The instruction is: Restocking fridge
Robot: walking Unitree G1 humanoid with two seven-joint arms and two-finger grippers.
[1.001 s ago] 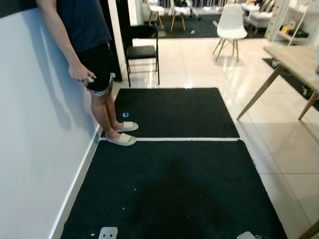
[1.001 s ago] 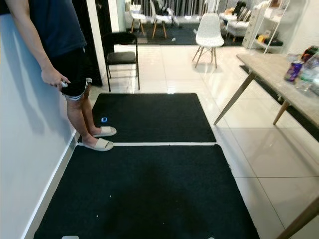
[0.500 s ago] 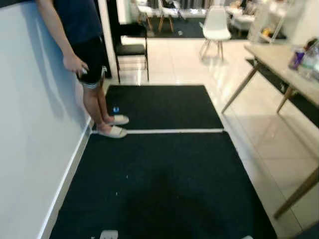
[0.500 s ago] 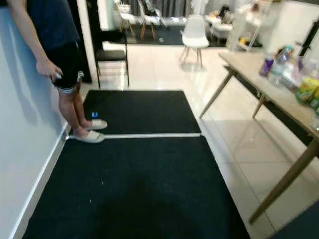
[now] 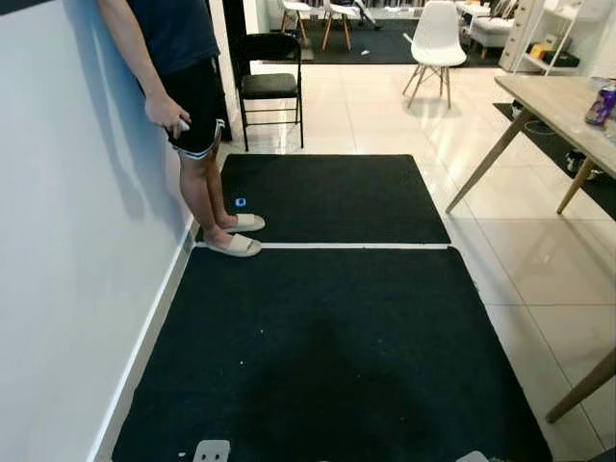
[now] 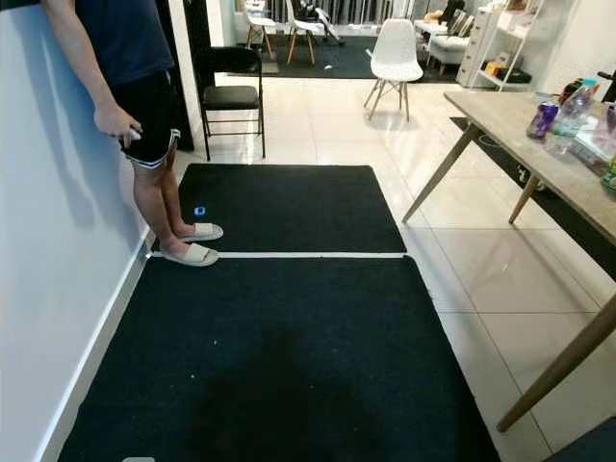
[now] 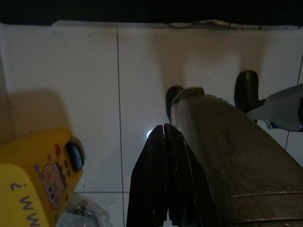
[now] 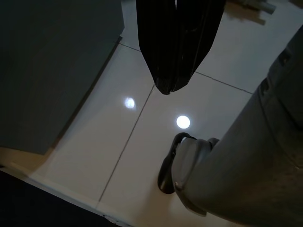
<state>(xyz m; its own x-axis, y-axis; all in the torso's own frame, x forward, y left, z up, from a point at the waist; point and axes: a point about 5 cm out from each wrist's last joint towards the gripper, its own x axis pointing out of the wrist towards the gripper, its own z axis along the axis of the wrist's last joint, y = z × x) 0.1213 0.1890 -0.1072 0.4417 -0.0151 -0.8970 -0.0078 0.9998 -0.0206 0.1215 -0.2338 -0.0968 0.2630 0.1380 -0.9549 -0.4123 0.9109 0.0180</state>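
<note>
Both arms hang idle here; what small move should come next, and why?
Probably turn right and step toward the table. No fridge is in sight, the can and bottle stand on it, and a person stands by the wall on the left.

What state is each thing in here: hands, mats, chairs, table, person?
Left hand: shut, empty, hanging over floor tiles.
Right hand: shut, empty, hanging.
Black mats: flat, end to end.
Black chair: upright, unoccupied.
White chair: upright, unoccupied.
Table: holding bottles and cans.
Person: standing against wall.

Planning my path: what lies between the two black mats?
A narrow strip of white floor separates the near mat from the far mat, seen in both eye views.
</note>
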